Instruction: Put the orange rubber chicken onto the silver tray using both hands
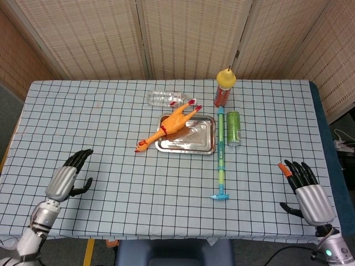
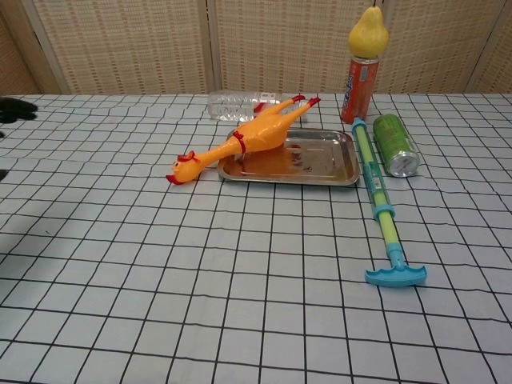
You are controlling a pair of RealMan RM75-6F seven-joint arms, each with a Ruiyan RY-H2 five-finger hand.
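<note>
The orange rubber chicken (image 1: 173,125) (image 2: 254,138) lies aslant across the left part of the silver tray (image 1: 194,143) (image 2: 324,166); its body rests on the tray, its head hangs over the tray's left edge onto the cloth, and its red feet point toward the back. Nothing holds it. My left hand (image 1: 67,176) is far from it at the table's near left, fingers spread and empty. At the near right edge my right hand (image 1: 307,188) is also empty, with its fingers apart. In the chest view only dark fingertips (image 2: 14,108) show at the left edge.
A clear plastic bottle (image 1: 165,98) lies behind the tray. To the tray's right lie a long green-and-blue water pump toy (image 1: 221,155) and a green can (image 1: 233,128). An orange can topped by a yellow pear (image 1: 224,87) stands at the back.
</note>
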